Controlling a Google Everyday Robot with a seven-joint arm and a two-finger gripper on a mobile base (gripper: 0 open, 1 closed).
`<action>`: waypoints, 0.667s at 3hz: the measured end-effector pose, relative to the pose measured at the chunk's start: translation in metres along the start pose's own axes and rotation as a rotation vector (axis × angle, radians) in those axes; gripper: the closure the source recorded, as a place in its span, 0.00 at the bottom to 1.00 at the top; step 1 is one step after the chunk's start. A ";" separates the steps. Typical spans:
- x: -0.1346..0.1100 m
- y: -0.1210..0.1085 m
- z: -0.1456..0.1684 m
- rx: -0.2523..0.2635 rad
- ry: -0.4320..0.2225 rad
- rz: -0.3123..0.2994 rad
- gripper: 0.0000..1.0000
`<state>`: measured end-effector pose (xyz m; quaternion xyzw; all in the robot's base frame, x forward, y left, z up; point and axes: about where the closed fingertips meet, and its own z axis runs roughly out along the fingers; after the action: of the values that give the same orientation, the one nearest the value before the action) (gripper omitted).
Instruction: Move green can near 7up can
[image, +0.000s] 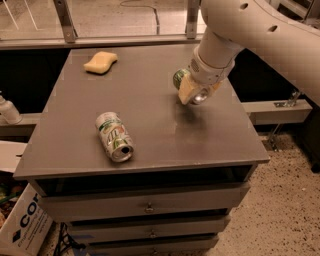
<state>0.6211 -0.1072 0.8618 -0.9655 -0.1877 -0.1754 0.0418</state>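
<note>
Yellowish pads of the gripper are clamped on the green can. The white arm holds it tilted over the right part of the grey table, and a dark shadow lies under it. The 7up can lies on its side near the front left, well apart from the green can, its opened end toward the front edge. A yellow sponge rests at the back left. Drawers are under the top.
</note>
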 end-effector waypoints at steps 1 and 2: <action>-0.023 -0.010 -0.009 0.033 -0.015 -0.114 1.00; -0.049 -0.022 -0.021 0.082 -0.031 -0.222 1.00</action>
<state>0.5631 -0.1070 0.8646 -0.9388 -0.3012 -0.1563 0.0584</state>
